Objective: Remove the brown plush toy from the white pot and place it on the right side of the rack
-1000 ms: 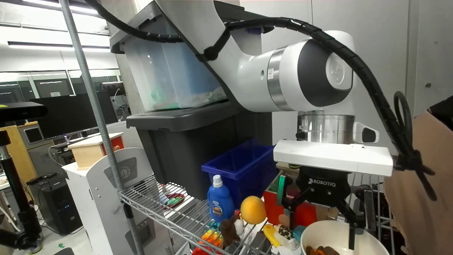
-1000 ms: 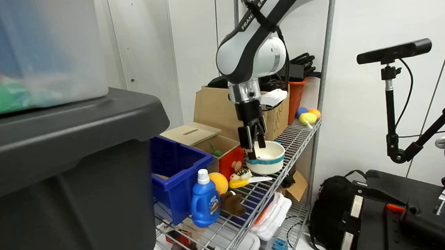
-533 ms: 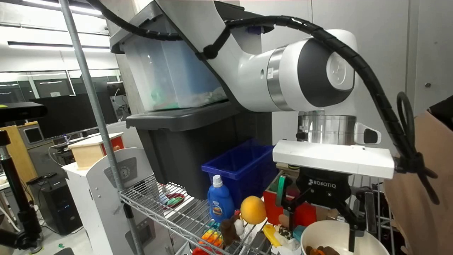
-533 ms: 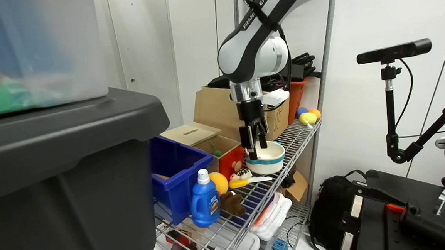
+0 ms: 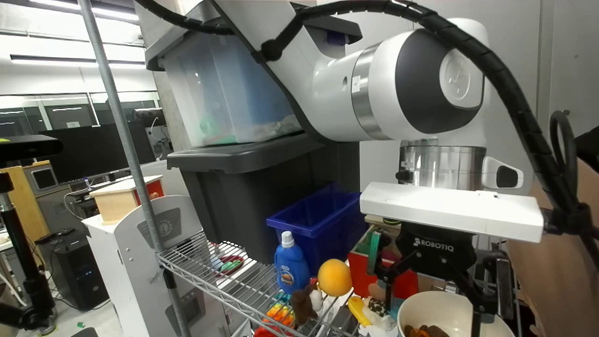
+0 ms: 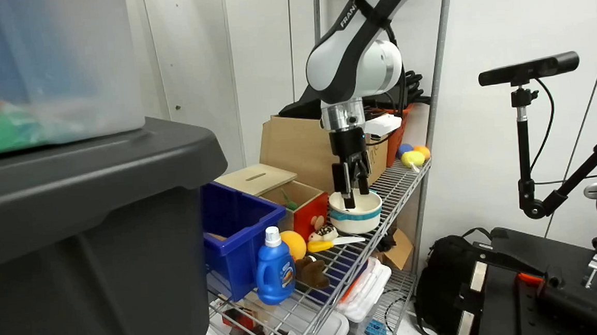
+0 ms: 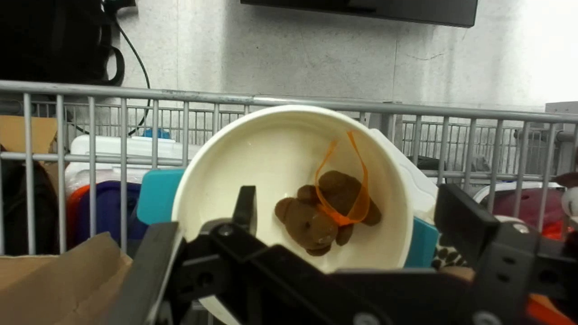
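Note:
The brown plush toy [image 7: 311,221] is a small bear with an orange ribbon loop. It lies on the bottom of the white pot [image 7: 212,167], towards the right in the wrist view. In an exterior view only a bit of the toy [image 5: 435,331] shows inside the pot [image 5: 409,311]; in an exterior view the pot [image 6: 356,226] shows its teal band and the toy is hidden. The pot stands on the silver wire rack [image 6: 403,184]. My gripper [image 7: 356,210] is open and empty above the pot, one finger over its inside, the other beyond its rim.
A red-fronted wooden box [image 6: 309,213], a black-and-white plush [image 6: 324,233], a yellow-handled knife [image 6: 321,245], an orange ball [image 6: 295,244], another brown plush [image 6: 312,273], a blue bottle [image 6: 275,272] and a blue bin [image 6: 241,243] stand near the pot. A cardboard box [image 6: 302,141] is behind.
The arm and open gripper have moved to the right in both exterior views, over the pot. The pot and the toy have not moved.

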You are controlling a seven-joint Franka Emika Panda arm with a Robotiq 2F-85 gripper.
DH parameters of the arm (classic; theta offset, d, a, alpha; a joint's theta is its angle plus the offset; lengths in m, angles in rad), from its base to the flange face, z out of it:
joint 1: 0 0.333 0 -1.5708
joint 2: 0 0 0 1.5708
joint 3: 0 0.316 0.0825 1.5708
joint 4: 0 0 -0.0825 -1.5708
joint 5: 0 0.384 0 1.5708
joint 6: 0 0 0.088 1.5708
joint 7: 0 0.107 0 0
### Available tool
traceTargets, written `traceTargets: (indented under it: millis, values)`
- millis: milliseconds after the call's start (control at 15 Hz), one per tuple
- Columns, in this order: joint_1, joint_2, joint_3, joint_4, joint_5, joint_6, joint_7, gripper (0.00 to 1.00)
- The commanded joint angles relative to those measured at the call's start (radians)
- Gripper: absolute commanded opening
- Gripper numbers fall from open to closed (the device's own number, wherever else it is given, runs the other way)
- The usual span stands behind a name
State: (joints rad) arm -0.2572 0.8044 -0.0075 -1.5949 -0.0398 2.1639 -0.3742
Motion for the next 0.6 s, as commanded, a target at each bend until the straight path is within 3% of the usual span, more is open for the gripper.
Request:
traceTargets:
  millis: [0,533]
  values:
    - [-0.015,-0.049,-0.003,-0.065,0.024,0.029,-0.008,1.00]
    - [-0.030,-0.034,-0.018,-0.036,0.023,0.014,-0.020,1.00]
